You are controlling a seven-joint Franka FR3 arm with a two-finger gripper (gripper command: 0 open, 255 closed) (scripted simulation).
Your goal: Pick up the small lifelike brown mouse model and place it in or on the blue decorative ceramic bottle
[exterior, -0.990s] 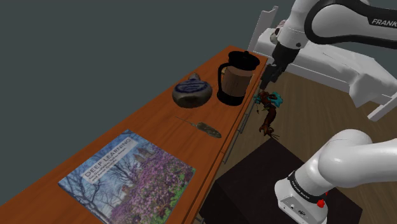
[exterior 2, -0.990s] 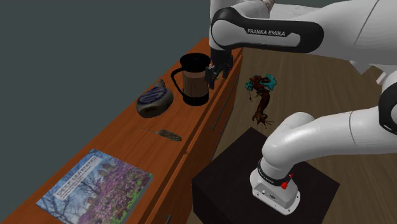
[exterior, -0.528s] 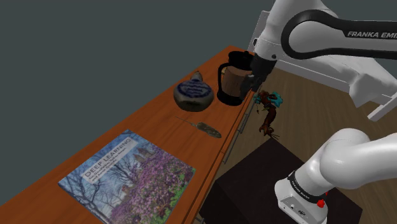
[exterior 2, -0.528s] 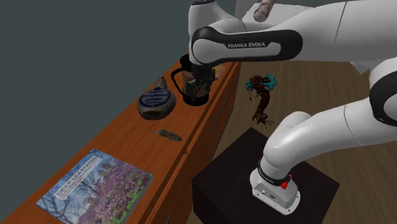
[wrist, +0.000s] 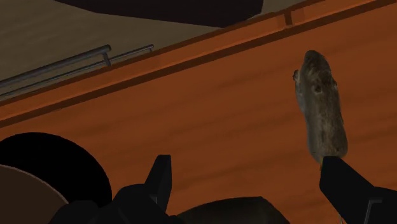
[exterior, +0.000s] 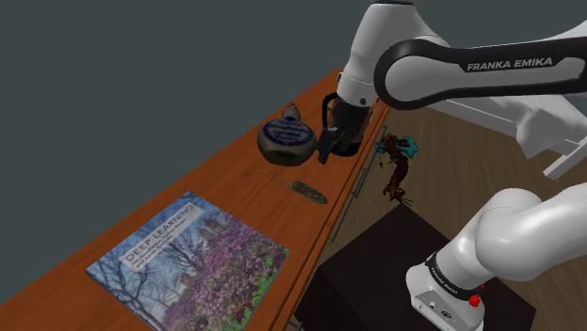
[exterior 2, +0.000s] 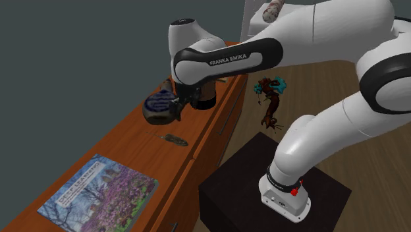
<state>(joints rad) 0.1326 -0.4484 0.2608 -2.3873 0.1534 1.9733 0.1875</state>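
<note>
Lying on the tabletop (exterior: 226,188) at shoulder view's left: a book (exterior: 188,259). Next the blue bottle (exterior: 285,139), w/ the brown mouse (exterior: 306,189) flat on the wood nearby, toward the camera. Tool (exterior: 329,150) hovers beside the bottle, fingers spread, gripping nothing. Wrist view: mouse sits by one fingertip (wrist: 340,178).

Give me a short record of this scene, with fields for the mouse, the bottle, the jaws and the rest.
mouse: lying on the wooden counter, not held
bottle: blue-patterned, on the counter beside the dark coffee press
jaws: open, empty, above the counter near the bottle
book: flat on the counter, toward the shoulder view's lower left
task state: mouse not yet picked up
</note>
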